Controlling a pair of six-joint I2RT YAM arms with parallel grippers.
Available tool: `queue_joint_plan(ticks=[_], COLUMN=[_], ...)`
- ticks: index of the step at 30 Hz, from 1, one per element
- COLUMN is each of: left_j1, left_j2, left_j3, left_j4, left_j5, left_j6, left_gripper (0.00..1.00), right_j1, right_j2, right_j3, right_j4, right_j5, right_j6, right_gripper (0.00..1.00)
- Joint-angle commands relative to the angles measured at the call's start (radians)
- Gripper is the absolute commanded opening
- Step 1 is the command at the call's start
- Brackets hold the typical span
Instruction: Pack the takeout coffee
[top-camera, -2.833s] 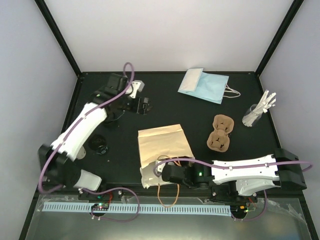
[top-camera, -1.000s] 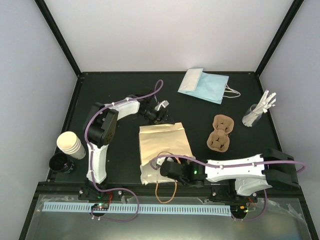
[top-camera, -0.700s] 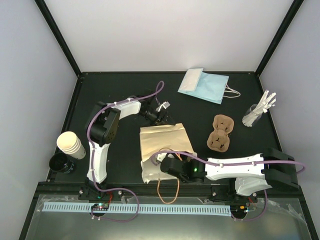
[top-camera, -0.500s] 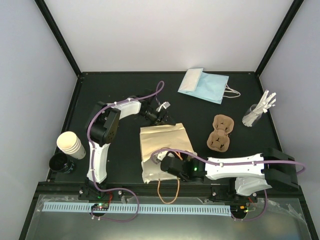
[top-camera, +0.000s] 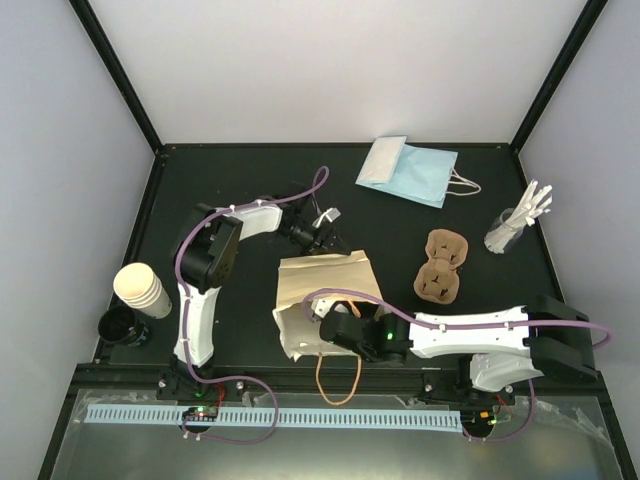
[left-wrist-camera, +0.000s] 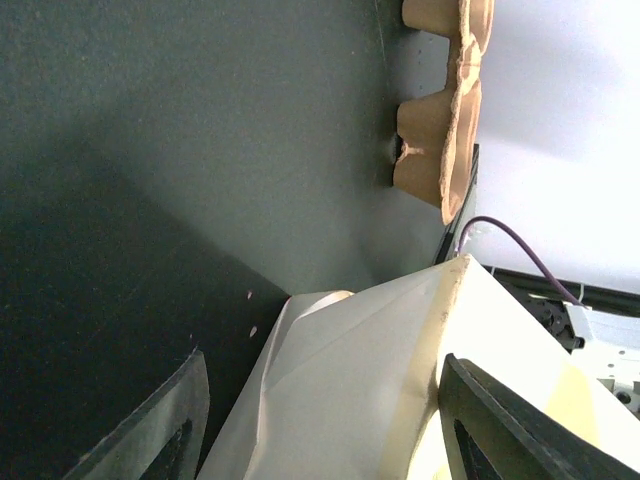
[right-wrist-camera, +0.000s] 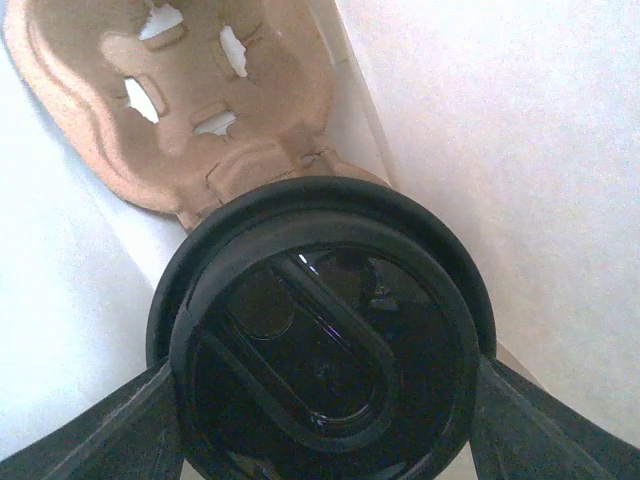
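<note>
The takeout coffee (right-wrist-camera: 325, 340) fills the right wrist view with its round black lid, and my right gripper (right-wrist-camera: 325, 400) is shut on it, a finger on each side. From above, that right gripper (top-camera: 330, 328) is at the raised near mouth of the tan paper bag (top-camera: 330, 285); the cup itself hardly shows there. My left gripper (top-camera: 325, 232) is at the bag's far end. In the left wrist view its fingers (left-wrist-camera: 150, 430) stand wide apart around the bag's folded end (left-wrist-camera: 350, 380); the right finger touches the fold and the left finger is clear of it.
A brown pulp cup carrier (top-camera: 443, 265) lies right of the bag, with a blue paper bag (top-camera: 405, 170) behind it. A holder of white stirrers (top-camera: 515, 225) stands far right. Stacked lidless cups (top-camera: 140, 288) and black lids (top-camera: 120, 325) sit at the left edge. A carrier (right-wrist-camera: 200, 100) shows behind the lid.
My right gripper has pushed the coffee forward to the bag's mouth, which has lifted and shifted left. The left gripper's fingers still stand wide apart around the bag's far end.
</note>
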Motion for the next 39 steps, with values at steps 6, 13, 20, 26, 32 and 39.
queue_joint_plan(ticks=[6, 13, 20, 26, 32, 39], left_j1=[-0.016, -0.016, -0.015, -0.016, -0.017, -0.03], left_j2=[-0.029, -0.04, -0.05, -0.056, -0.055, -0.054], left_j3=[-0.063, -0.047, 0.007, 0.03, 0.028, 0.021], left_j4=[0.015, 0.005, -0.042, -0.051, -0.055, -0.069], left_j5=[0.014, -0.003, -0.025, -0.03, -0.033, -0.033], left_j6=[0.006, 0.0, 0.009, 0.005, 0.008, 0.019], left_gripper=[0.63, 0.62, 0.62, 0.61, 0.61, 0.6], right_j1=[-0.008, -0.009, -0.009, -0.01, -0.011, -0.014], right_j2=[0.037, 0.06, -0.015, 0.009, 0.054, 0.112], right_j3=[-0.009, 0.052, 0.089, 0.097, 0.109, 0.11], right_j4=[-0.041, -0.128, -0.169, -0.236, -0.27, -0.271], right_j5=[-0.002, -0.003, -0.079, -0.107, -0.147, -0.202], right_j6=[0.174, 0.196, 0.207, 0.22, 0.226, 0.216], right_gripper=[0.55, 0.68, 0.83, 0.77, 0.66, 0.6])
